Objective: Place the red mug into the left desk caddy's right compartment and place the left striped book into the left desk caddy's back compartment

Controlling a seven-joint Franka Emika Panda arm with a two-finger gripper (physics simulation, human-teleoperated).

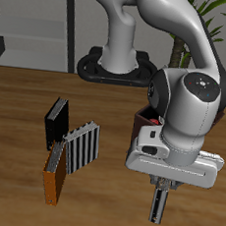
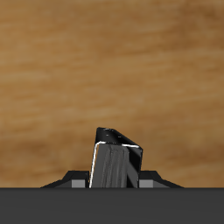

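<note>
Your two-finger gripper [image 1: 159,204] is clamped on a slim black-and-white striped book [image 2: 115,159], held upright, probably so it can slot into the dark brown caddy [image 1: 144,118].

The arm's big white wrist housing [image 1: 190,108] covers nearly all of the left desk caddy [image 1: 144,119], just dark edges peeking out on both sides, compartments mostly hidden. The red mug is mostly out of sight. In the wrist view the left striped book [image 2: 114,162] is cut off below by the tool's body.
</note>
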